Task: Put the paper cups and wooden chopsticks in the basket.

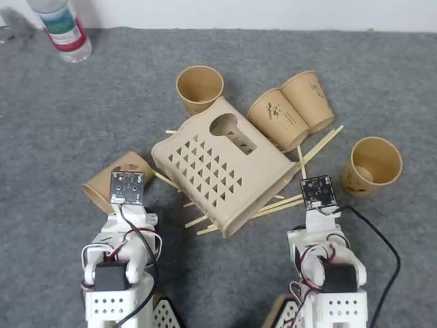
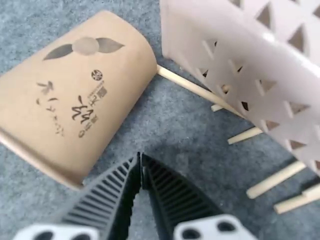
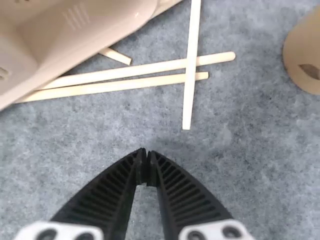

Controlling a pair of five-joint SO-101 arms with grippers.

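A beige plastic basket (image 1: 222, 164) lies tipped over on the grey mat, with wooden chopsticks (image 1: 273, 203) sticking out from under it. One paper cup (image 1: 117, 179) lies on its side left of the basket, just ahead of my left gripper (image 2: 140, 161), which is shut and empty. That cup (image 2: 75, 90) is close to the fingertips. An upright cup (image 1: 199, 87) stands behind the basket, two nested-looking cups (image 1: 290, 109) lie at the back right, and another upright cup (image 1: 372, 165) stands far right. My right gripper (image 3: 146, 156) is shut and empty, short of three crossed chopsticks (image 3: 150, 75).
A plastic water bottle (image 1: 63, 24) stands at the back left corner. Open grey mat lies in front of both arms and along the left side. The basket wall (image 2: 250, 65) with triangular holes is close beside the left gripper.
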